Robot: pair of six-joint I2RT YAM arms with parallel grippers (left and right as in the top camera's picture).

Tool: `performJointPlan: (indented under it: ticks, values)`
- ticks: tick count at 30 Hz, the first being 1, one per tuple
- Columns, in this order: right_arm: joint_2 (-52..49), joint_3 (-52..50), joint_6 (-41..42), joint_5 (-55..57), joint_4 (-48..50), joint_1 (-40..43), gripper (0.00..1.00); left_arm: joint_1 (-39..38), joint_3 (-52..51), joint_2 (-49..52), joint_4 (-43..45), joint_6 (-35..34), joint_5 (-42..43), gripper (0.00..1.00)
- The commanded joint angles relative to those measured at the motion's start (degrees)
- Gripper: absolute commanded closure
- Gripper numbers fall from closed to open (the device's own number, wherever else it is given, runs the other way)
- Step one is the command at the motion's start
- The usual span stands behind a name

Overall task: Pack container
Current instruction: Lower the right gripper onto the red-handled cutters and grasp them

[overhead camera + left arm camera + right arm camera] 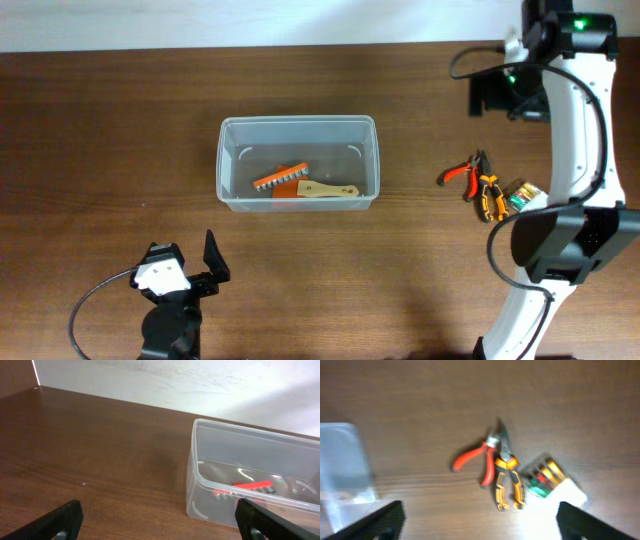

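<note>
Dark brown wood-grain table (100,150) under and ahead of the left gripper (160,522); pale, faintly mottled wall (175,380) straight ahead, past the table's far edge. Same brown wood below the right gripper (480,521), softly lit.

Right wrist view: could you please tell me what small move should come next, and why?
Probably lower the open right claw toward the red-handled pliers: they lie on the table, centred between its fingers, outside the container, which holds an orange tool.
</note>
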State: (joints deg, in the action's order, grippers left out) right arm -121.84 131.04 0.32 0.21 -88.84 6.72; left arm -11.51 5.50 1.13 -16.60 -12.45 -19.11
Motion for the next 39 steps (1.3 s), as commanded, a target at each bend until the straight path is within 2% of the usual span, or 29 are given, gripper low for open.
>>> performJointPlan:
  ticks: [1, 6, 15, 23, 27, 29, 32, 35, 39]
  values:
    - [-0.8, -5.2, -1.9, 2.0, 1.2, 1.3, 0.11, -0.2, -0.2, -0.3, -0.1, 0.5, -0.2, 0.01]
    - [-0.8, -14.0, -1.9, 2.0, 5.4, 1.7, 0.16, -0.2, -0.2, -0.3, -0.1, 0.5, -0.2, 0.01]
    - [-0.8, -29.2, -3.5, 2.2, 12.9, 2.0, 0.19, -0.2, -0.2, -0.3, -0.1, 0.5, -0.2, 0.01]
    - [-0.8, -33.1, -3.5, 2.7, 14.8, 2.0, 0.19, -0.2, -0.2, -0.3, -0.1, 0.5, -0.2, 0.01]
    - [-0.8, -33.1, -3.4, -1.1, 15.1, 1.1, 0.24, -0.2, -0.2, -0.3, -0.1, 0.5, -0.2, 0.01]
    - [-0.8, -33.1, -0.7, -2.4, 15.7, 0.3, 0.32, -0.2, -0.2, -0.3, -0.1, 0.5, -0.2, 0.01]
    - [-0.8, -33.1, 8.8, -4.8, 16.9, -0.8, 0.42, -0.2, -0.2, -0.3, -0.1, 0.5, -0.2, 0.01]
    - [-0.8, -33.1, 17.5, -7.2, 18.9, -1.7, 0.41, -0.2, -0.2, -0.3, -0.1, 0.5, -0.2, 0.01]
    - [-0.8, -33.1, 22.4, -8.6, 22.1, -2.9, 0.41, -0.2, -0.2, -0.3, -0.1, 0.5, -0.2, 0.01]
